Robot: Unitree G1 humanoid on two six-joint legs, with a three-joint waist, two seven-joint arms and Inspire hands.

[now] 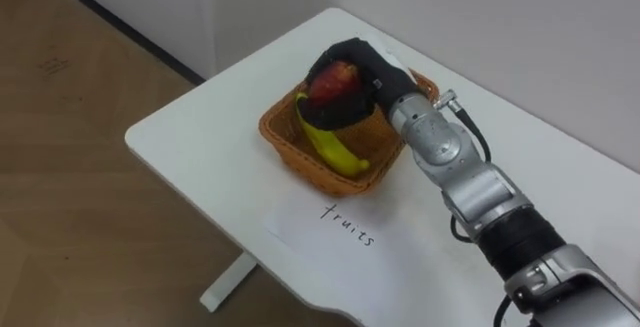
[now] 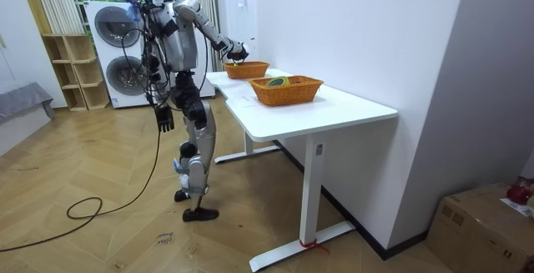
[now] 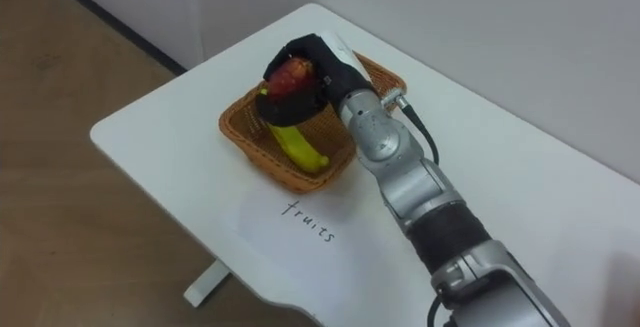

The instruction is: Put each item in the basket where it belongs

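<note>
My right hand [image 1: 366, 68] hovers over the woven fruit basket [image 1: 283, 145], shut on a red apple [image 1: 335, 83] that sits just above the rim. A yellow banana [image 1: 336, 153] lies inside the basket beneath the apple. In the room view I stand at the far end of the white table with my right arm stretched to that far basket [image 2: 246, 69]. My left hand [image 2: 165, 119] hangs by my side with relaxed fingers. A second woven basket [image 2: 286, 90], with something green and yellow in it, stands nearer on the table.
A paper label [image 1: 343, 223] with handwriting lies in front of the fruit basket. The white table [image 1: 200, 137] has its edge close on the left, with wood floor below. A wall runs behind the table. Washing machines [image 2: 117, 52] and a shelf [image 2: 73, 73] stand behind me.
</note>
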